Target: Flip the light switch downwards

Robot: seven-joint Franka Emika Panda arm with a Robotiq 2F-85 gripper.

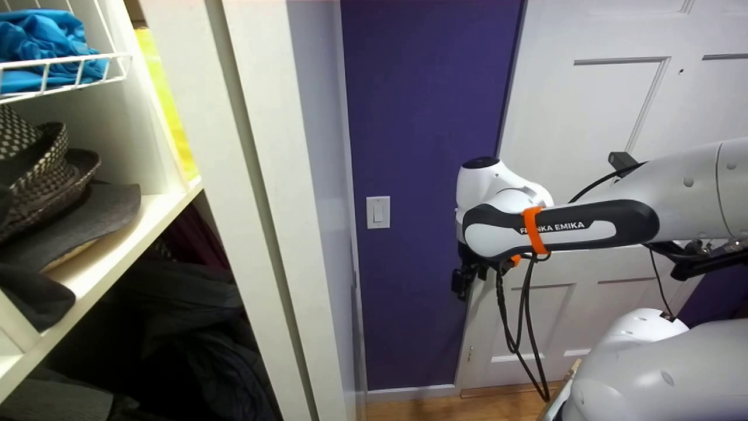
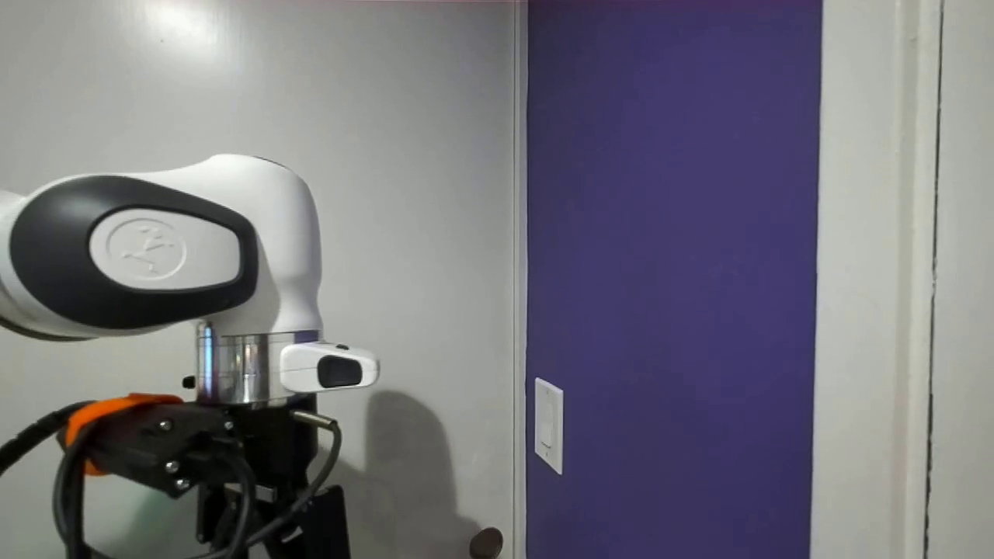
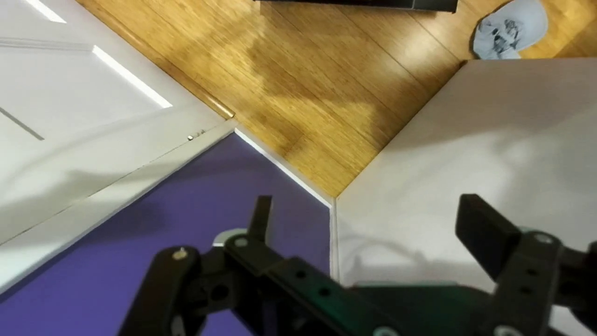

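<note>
The light switch is a small white upright wall plate on the purple wall, in both exterior views [image 1: 378,212] [image 2: 549,425]. It has a narrow rocker in its middle; I cannot tell which way it is tilted. In the wrist view I cannot make the switch out. My gripper [image 3: 366,207] is open in the wrist view, its black fingers wide apart with nothing between them. It points down, to the side of the switch and apart from it in an exterior view [image 1: 466,279]. Its body also shows at the bottom of an exterior view [image 2: 272,505], fingertips cut off.
The purple wall [image 1: 429,117] lies between the white panelled door [image 1: 608,111] and a pale upright panel [image 1: 318,175]. A dark knob [image 2: 486,542] sticks out low on the pale surface. Open shelves hold hats [image 1: 52,169]. A cap [image 3: 510,30] lies on the floor.
</note>
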